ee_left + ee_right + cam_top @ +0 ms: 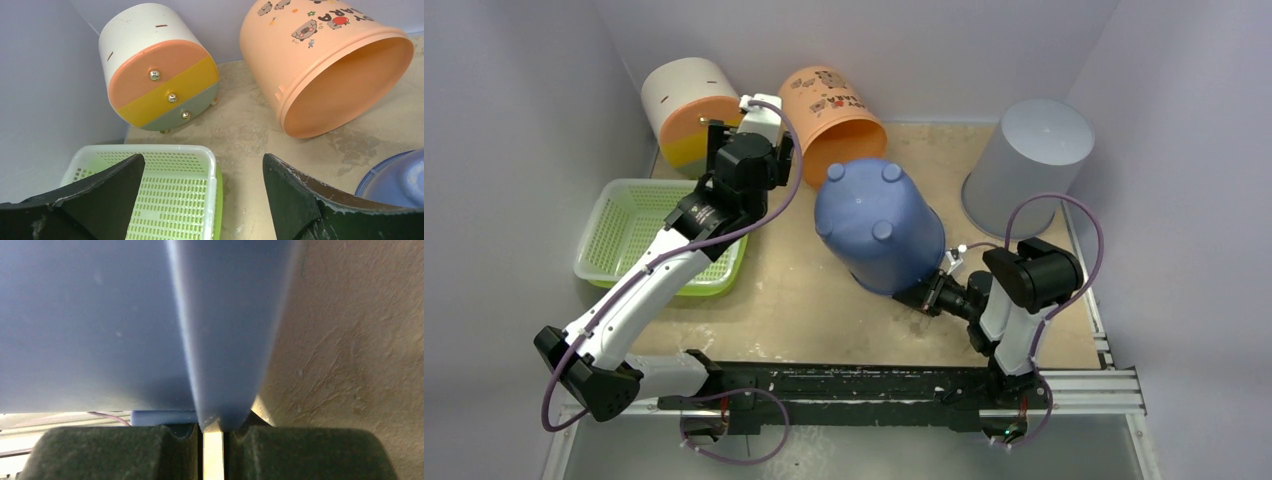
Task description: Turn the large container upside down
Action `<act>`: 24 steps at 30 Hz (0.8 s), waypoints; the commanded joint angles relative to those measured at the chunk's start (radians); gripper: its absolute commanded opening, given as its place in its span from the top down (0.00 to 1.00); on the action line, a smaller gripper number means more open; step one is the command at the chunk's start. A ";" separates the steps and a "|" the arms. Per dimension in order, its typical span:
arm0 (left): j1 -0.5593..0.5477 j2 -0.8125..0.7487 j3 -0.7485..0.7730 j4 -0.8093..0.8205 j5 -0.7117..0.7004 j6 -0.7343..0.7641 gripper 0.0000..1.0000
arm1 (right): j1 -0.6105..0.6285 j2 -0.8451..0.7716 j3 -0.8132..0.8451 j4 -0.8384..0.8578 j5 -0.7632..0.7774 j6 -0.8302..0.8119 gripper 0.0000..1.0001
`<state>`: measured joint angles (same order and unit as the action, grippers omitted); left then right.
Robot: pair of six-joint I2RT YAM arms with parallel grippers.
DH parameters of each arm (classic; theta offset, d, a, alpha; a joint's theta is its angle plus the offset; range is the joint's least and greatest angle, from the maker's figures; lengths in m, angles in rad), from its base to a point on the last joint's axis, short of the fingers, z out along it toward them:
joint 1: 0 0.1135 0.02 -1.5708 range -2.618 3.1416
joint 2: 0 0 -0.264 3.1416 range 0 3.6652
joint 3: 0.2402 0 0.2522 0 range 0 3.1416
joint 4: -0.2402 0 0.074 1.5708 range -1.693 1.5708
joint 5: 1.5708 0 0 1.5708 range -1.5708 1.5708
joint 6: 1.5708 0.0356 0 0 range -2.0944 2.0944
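Top view: note the blue bucket mid-table, tipped far over, footed base up and facing far-left, mouth angled down toward the near right. See the right gripper at its near-right rim, low over the table. Note the left arm stretched out over the green basket, near the white drawer unit and the orange bucket on its side. Well apart at far right, a grey bucket standing mouth-down. Left wrist view: find the left gripper spread wide, nothing between the fingers; only a blue edge showing at lower right. Right wrist view: find the jaws almost closed, pinching the blue bucket's rim wall, one finger either side, a thin slit between them. Cannot tell whether the rim touches the table. Reads as mid-flip, probably past the halfway mark, not yet set down. Calls next for rolling the wrist further so the whole rim comes down flat, then letting go. Likely hazard: thin rim slipping out of the pinch.
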<state>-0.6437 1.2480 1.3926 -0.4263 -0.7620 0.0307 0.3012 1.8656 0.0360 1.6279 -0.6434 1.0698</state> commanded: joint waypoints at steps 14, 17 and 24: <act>-0.005 0.004 -0.028 0.065 0.033 -0.018 0.15 | -0.011 -0.074 -0.096 0.326 0.133 -0.037 0.59; -0.005 0.003 -0.033 0.064 0.034 -0.019 0.15 | -0.011 -0.074 -0.096 0.311 0.155 -0.034 0.58; -0.005 0.001 -0.046 0.065 0.027 -0.013 0.15 | -0.011 -0.107 -0.096 0.249 0.196 -0.032 0.57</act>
<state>-0.6441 1.2564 1.3582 -0.4049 -0.7357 0.0200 0.2939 1.8034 0.0128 1.6112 -0.4885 1.0542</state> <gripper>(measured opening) 0.848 0.424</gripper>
